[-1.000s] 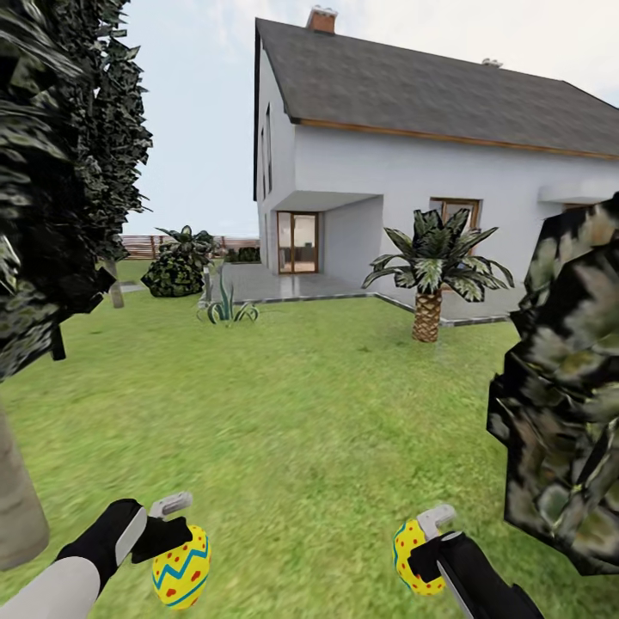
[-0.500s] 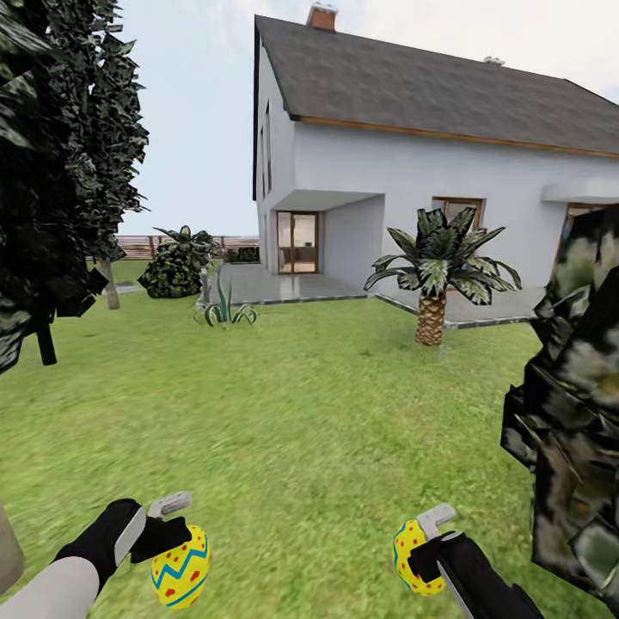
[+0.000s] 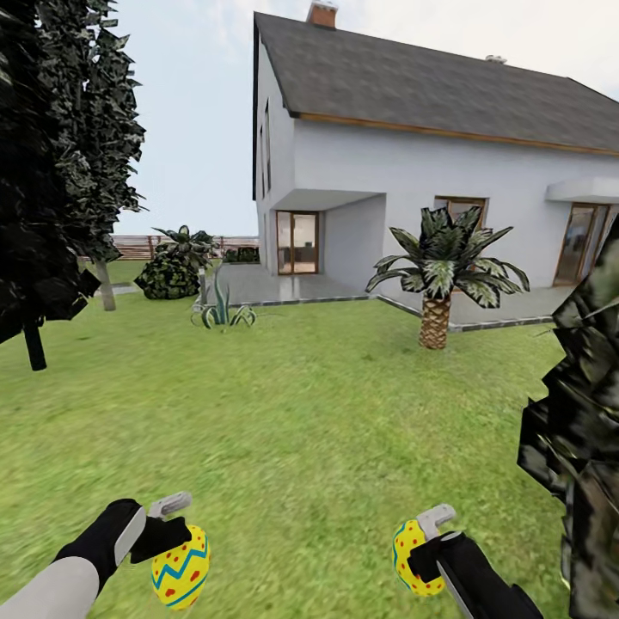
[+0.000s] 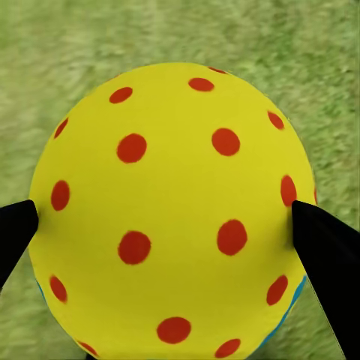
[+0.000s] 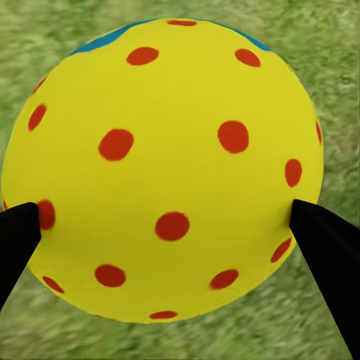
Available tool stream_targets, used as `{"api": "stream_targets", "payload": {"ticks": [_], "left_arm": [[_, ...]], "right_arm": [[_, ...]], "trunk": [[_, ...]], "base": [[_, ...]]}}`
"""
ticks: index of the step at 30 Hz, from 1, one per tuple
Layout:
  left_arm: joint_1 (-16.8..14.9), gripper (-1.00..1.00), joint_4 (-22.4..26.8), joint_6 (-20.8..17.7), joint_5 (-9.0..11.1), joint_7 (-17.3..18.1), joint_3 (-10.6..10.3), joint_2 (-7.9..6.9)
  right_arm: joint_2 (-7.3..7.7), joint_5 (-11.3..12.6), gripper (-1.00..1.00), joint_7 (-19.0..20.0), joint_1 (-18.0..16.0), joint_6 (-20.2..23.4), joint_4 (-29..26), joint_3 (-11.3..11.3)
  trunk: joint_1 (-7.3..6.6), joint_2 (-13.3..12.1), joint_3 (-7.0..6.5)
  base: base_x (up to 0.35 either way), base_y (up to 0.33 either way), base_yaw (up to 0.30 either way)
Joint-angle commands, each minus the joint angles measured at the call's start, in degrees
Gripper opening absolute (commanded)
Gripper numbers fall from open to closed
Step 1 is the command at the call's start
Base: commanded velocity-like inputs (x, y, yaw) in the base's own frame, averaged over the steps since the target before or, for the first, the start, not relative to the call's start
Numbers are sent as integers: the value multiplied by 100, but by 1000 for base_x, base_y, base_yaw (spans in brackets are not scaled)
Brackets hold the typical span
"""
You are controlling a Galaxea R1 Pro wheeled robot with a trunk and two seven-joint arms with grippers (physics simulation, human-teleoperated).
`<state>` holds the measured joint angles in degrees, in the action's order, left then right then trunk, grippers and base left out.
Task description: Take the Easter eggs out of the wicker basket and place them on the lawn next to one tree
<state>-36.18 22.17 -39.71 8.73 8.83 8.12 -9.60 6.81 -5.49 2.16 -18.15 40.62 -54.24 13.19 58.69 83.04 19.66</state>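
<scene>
Both grippers hang low over the lawn [image 3: 318,413], each shut on an Easter egg. My left gripper [image 3: 174,533] grips a yellow egg [image 3: 180,569] with blue zigzag bands and red dots; in the left wrist view that egg [image 4: 172,210] sits between the black fingers [image 4: 326,251]. My right gripper [image 3: 423,543] holds a second yellow, red-dotted egg [image 3: 407,557], which the right wrist view shows close up [image 5: 165,165] between its fingers [image 5: 326,255]. A tree with a thin pale trunk [image 3: 105,297] stands far left. The wicker basket and third egg are out of view.
A near-black tree with a thin black trunk [image 3: 34,344] stands at the left edge. Dark pale-flecked foliage [image 3: 585,447] crowds the right edge. Ahead are a short palm [image 3: 436,320], a spiky plant [image 3: 222,311], a bush [image 3: 172,271], the grey patio [image 3: 284,284] and the white house [image 3: 430,189].
The whole view has shifted: the thick pale trunk at the left has slid out of the picture and the right foliage has drifted outward. Both grippers keep their eggs, unchanged.
</scene>
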Motion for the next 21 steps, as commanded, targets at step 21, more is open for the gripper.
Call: {"api": "stream_targets", "payload": {"ticks": [21], "left_arm": [[-3, -100, 7, -28, 14, 5, 32, 7]], "right_arm": [[79, -106, -100, -168, -4, 565, 410, -1312]], "trunk": [[3, 4, 7]], "base": [[327, 0, 0]]}}
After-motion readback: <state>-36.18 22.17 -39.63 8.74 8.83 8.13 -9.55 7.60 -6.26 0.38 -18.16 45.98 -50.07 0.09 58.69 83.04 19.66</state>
